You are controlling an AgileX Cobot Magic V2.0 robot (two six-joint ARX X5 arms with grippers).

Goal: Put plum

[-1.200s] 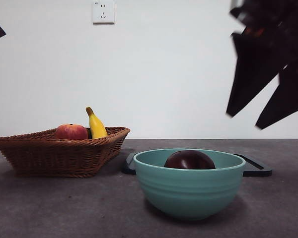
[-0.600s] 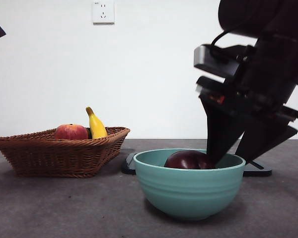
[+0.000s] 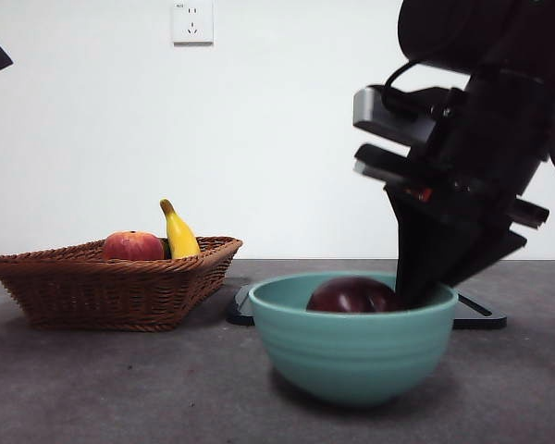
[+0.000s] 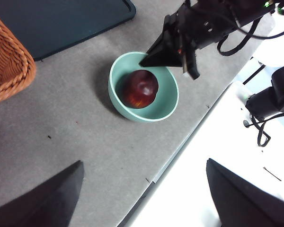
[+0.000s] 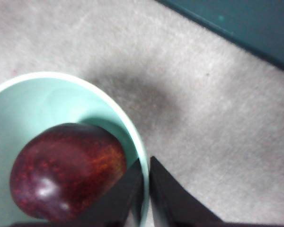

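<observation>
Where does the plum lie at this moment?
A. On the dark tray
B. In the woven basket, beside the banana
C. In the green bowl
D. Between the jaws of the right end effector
C: the plum sits inside the green bowl; the right end effector, jaws nearly together, straddles the bowl's rim beside it.

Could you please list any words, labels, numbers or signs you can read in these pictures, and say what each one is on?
None can be read.
Wall socket: a tiny mark at its top left corner, too small to read.
Plum, bowl, basket, tray and the apple and banana in the basket: no writing visible.
Right pincer and its arm: no label I can make out.
</observation>
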